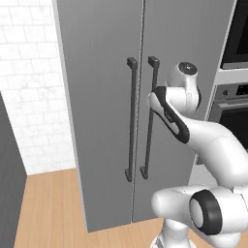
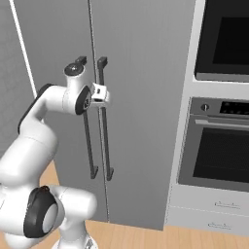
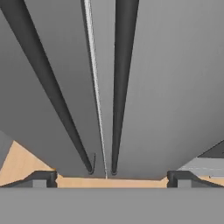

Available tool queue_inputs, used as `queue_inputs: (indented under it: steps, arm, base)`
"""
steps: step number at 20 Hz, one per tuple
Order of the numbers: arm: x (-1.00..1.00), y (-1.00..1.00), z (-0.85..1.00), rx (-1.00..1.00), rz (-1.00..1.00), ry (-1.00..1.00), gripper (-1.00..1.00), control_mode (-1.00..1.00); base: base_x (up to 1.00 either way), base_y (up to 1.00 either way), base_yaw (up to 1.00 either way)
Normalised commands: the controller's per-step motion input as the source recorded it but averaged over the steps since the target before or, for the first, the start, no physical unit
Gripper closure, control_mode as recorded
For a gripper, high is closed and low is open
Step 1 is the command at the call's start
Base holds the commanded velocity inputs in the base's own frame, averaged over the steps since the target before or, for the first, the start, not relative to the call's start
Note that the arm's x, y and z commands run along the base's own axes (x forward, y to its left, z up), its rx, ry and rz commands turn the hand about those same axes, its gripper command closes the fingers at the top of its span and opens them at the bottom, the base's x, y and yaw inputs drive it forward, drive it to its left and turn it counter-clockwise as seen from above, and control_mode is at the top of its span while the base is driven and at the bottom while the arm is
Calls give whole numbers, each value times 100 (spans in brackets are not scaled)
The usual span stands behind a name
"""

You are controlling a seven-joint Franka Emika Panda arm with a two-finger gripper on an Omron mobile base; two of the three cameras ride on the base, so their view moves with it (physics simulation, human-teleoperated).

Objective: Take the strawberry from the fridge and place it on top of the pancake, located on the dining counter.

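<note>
Two long dark bar handles run vertically down the fridge [image 1: 106, 97], one on each side of the centre seam, and both doors are shut. The strawberry, judged from the task, lies behind these doors.

The left handle [image 1: 131, 121] and the right handle [image 1: 150, 118] stand parallel and close together, long axes upright. In the hand view both bars run away from the camera toward the floor, the seam between them, the right handle [image 3: 121, 83] nearly centred between the fingertips.

The tool [image 3: 111, 178] is spread wide and pinches nothing. In the right base view the hand sits at upper handle height, just in front of the right handle [image 2: 103, 121]. Contact cannot be confirmed.

Judgement: the coming move requires the spread fingers to straddle one upright bar, approaching square to the door face.
</note>
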Motion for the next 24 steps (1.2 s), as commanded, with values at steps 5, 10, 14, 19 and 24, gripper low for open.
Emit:
queue_inputs:
  steps: [5,10,14,19,24]
  arm:
    - [72,0,-1,0,0,-11,-100,-100]
    - [52,0,0,0,-2,-5,-100,-100]
    - [51,0,-14,-2,-5,-12,-100,-100]
    - [40,-2,-15,0,-4,-19,-100,-100]
    - [50,-36,-2,0,0,-8,-100,-100]
  base:
    - [0,0,0]
    - [0,0,0]
    - [0,0,0]
    - [0,0,0]
    - [0,0,0]
